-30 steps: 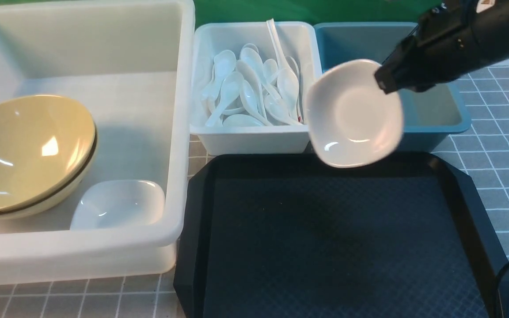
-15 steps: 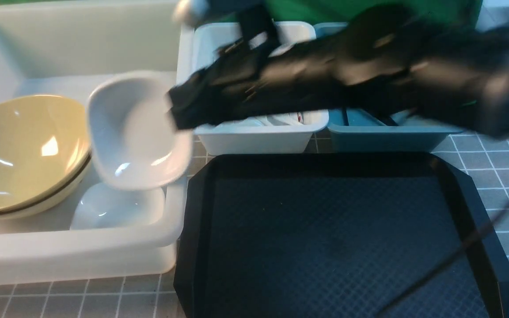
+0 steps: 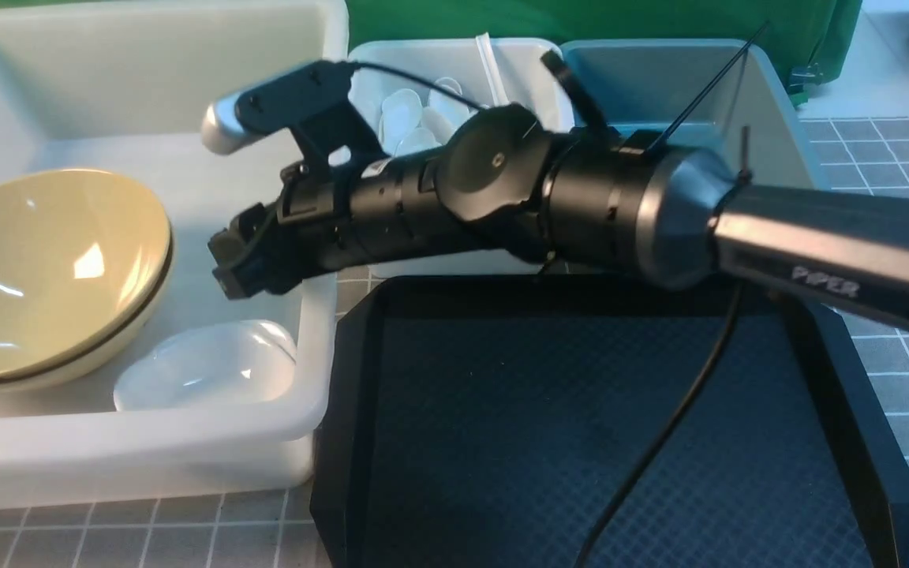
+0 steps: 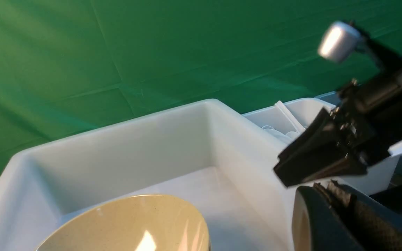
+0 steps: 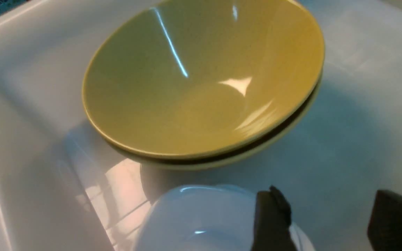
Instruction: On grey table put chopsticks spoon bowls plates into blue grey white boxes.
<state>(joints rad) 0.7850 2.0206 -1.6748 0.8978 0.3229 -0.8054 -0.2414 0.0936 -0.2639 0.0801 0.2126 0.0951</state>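
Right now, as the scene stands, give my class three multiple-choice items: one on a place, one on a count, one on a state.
1. Where do the white plates lie?
A. In the large whitish box, beside the bowls
B. On the black tray
C. In the blue-grey box

2. How many tan bowls are stacked?
A. One
B. Two
C. Four

3. How is the right gripper?
A. Shut on a plate
B. Open, holding nothing
C. Shut, holding nothing

Answers: 1 A, the front view shows them in that box's near corner. 2 B, the right wrist view shows two nested rims. 3 B, its fingers stand apart with nothing between them.
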